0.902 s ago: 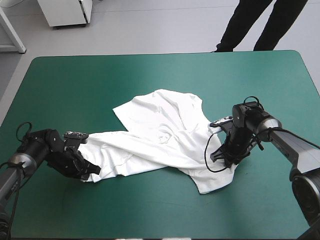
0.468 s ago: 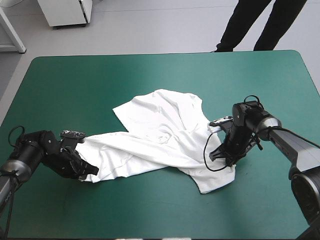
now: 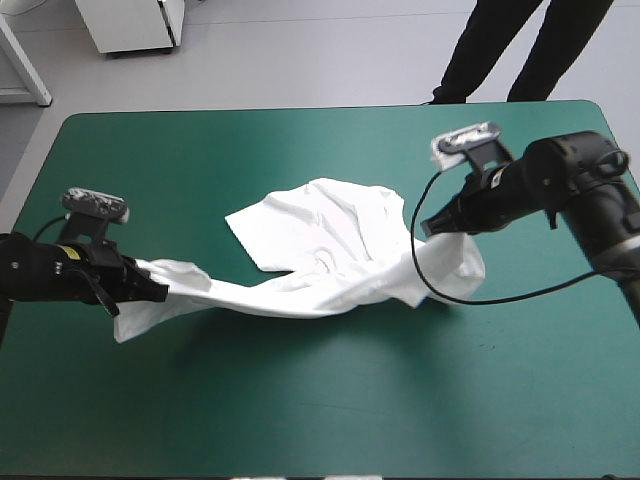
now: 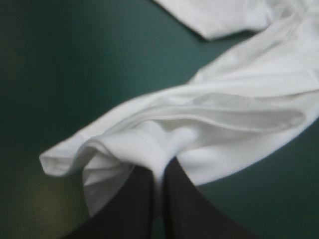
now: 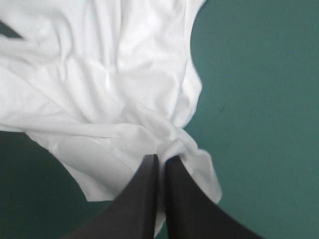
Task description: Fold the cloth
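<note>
— Where is the T-shirt?
— The T-shirt [image 3: 320,260] is stretched between the two arms over the middle of the teal-green table [image 3: 300,410]. Its far part rests crumpled on the surface.
— And the tools?
— The left gripper [image 4: 158,168] pinches a fold of cloth near the table's left edge. The right gripper [image 5: 160,159] clamps another fold toward the right side.

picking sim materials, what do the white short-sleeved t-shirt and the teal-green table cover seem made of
White short-sleeved T-shirt: probably thin, soft cotton-like knit, matte; it sags and creases, with a stitched hem. Teal-green table cover: smooth, matte, seamless sheet; the exact material cannot be told.
</note>
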Robot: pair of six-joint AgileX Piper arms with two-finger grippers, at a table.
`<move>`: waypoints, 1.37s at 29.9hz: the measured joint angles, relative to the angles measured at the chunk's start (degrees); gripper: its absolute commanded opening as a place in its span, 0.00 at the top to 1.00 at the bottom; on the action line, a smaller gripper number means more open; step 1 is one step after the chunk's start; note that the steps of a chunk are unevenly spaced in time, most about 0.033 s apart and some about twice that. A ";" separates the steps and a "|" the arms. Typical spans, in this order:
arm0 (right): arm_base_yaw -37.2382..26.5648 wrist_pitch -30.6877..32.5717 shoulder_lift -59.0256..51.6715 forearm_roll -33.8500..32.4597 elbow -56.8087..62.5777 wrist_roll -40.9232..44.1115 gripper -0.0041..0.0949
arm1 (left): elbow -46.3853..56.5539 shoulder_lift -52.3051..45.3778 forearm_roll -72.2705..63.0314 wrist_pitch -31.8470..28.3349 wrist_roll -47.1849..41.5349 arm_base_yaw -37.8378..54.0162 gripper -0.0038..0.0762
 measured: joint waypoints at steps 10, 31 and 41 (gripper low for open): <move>0.00 0.88 -9.10 0.14 -23.61 0.62 0.97 | -23.04 -1.23 -1.52 0.94 0.34 0.00 0.98; 0.00 -5.91 -19.71 4.15 -45.37 -0.97 0.97 | -59.40 -2.73 -10.63 -2.45 3.70 -0.05 0.98; 0.00 -5.71 -19.22 -2.37 -29.24 -0.76 0.97 | -49.30 -0.08 -10.88 -0.47 1.22 -0.05 0.98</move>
